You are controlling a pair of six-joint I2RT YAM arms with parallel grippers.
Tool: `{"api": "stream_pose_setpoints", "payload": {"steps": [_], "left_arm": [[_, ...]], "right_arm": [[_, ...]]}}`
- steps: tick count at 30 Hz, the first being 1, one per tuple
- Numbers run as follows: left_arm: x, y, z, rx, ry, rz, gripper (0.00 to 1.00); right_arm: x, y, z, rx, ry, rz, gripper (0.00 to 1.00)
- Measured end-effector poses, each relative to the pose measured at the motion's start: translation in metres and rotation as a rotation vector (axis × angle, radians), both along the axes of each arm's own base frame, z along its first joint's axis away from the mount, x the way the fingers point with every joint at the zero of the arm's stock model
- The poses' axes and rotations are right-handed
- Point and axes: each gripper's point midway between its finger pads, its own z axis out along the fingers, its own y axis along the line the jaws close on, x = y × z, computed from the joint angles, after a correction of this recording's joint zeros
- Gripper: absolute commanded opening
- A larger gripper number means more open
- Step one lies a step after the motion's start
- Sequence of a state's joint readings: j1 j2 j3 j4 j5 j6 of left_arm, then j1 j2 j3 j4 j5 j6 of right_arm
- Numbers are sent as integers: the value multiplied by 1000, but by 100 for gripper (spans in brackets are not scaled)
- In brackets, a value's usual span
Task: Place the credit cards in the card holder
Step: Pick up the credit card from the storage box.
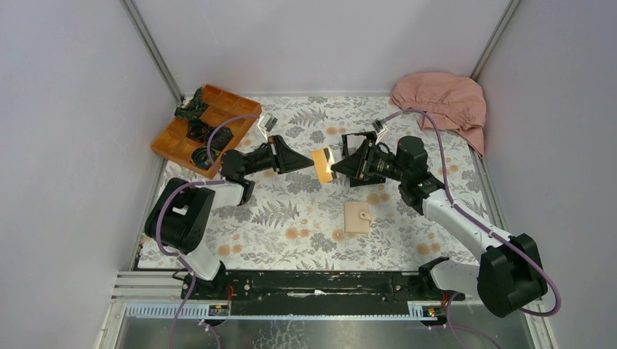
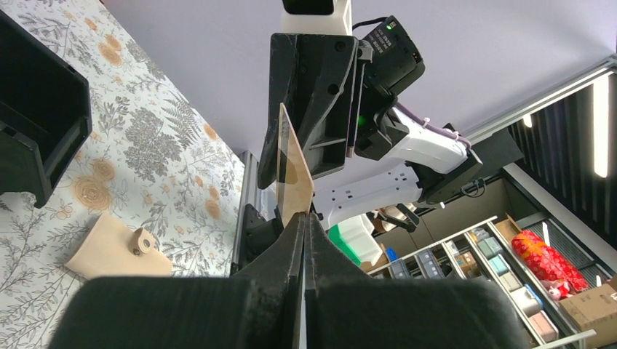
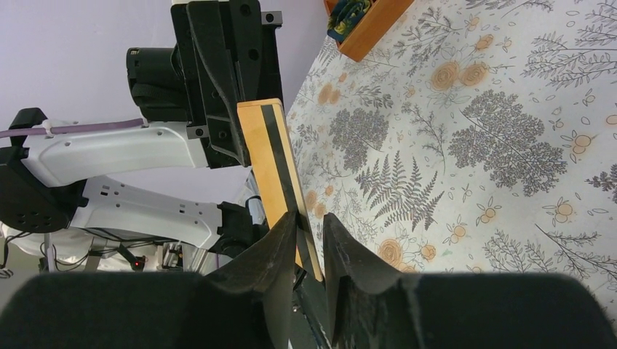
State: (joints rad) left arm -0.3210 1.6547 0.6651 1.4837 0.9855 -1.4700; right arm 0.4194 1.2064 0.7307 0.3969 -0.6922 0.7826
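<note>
One orange-gold credit card point(image 1: 323, 164) with a black band point(image 3: 273, 160) is held on edge in the air above the middle of the table, between both grippers. My left gripper point(image 1: 309, 161) is shut on one end of it point(image 2: 295, 174). My right gripper point(image 1: 336, 169) faces it from the right, and its fingers point(image 3: 287, 233) straddle the card's other end with a gap on one side. The tan card holder point(image 1: 357, 217) lies folded on the table in front of the card, snap tab showing point(image 2: 116, 251). No other card is in view.
A black open-topped box point(image 2: 36, 123) stands behind the right gripper. An orange tray point(image 1: 204, 127) with dark items is at the back left. A pink cloth point(image 1: 444, 102) lies in the back right corner. Walls enclose the table.
</note>
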Motion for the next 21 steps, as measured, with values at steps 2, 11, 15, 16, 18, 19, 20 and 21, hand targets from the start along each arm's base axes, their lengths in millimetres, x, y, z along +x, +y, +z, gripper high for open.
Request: {"api": "stream_pose_setpoints", "payload": {"steps": [2, 11, 15, 16, 18, 19, 20, 21], "left_arm": [[1, 0, -2, 6, -5, 4, 0], [5, -1, -10, 42, -8, 22, 0], [6, -1, -12, 62, -9, 32, 0], [6, -1, -13, 67, -11, 34, 0], [6, -1, -13, 72, -15, 37, 0], [7, -1, -13, 74, -16, 38, 0], [7, -1, -14, 76, -17, 40, 0], [7, -1, -15, 78, -16, 42, 0]], "right_arm": [[1, -1, -1, -2, 3, -4, 25], [1, -3, -4, -17, 3, -7, 23], [1, -5, -8, -36, 3, -15, 23], [2, -6, -9, -41, 3, -21, 23], [2, -8, -10, -50, 3, -24, 23], [1, -8, -10, -53, 2, -26, 23], [2, -9, -10, -55, -3, -29, 23], [2, -9, -10, -56, -7, -30, 22]]}}
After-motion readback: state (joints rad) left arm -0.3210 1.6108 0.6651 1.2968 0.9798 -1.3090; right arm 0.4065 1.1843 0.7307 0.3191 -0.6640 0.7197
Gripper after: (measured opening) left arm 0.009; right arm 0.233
